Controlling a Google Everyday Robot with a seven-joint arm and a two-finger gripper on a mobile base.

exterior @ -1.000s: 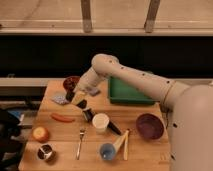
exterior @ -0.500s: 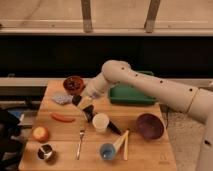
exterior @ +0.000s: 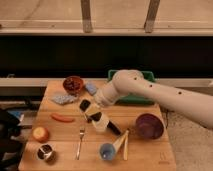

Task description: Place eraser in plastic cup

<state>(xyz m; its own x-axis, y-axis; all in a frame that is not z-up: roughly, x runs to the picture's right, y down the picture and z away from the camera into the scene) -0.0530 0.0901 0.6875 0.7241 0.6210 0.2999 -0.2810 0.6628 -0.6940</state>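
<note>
My gripper [exterior: 90, 111] is at the end of the white arm that reaches in from the right. It hangs over the middle of the wooden table [exterior: 60, 160], just above and left of the white cup [exterior: 100, 122]. It is shut on the eraser [exterior: 85, 105], held above the table. The plastic cup [exterior: 106, 150], small and light blue, stands upright near the front edge, below the white cup and well apart from the gripper.
A smaller black item [exterior: 114, 128] lies right of the white cup. Wooden utensils [exterior: 123, 142] lean by the plastic cup. A purple bowl [exterior: 149, 125], green tray [exterior: 134, 98], red bowl [exterior: 73, 83], blue pad [exterior: 91, 88], grey cloth [exterior: 63, 99], red pepper [exterior: 62, 118], fork [exterior: 80, 142], orange fruit [exterior: 40, 133] and metal cup [exterior: 45, 152] are around.
The gripper has moved right and toward the front, from beside the grey cloth to above the white cup, carrying the eraser with it.
</note>
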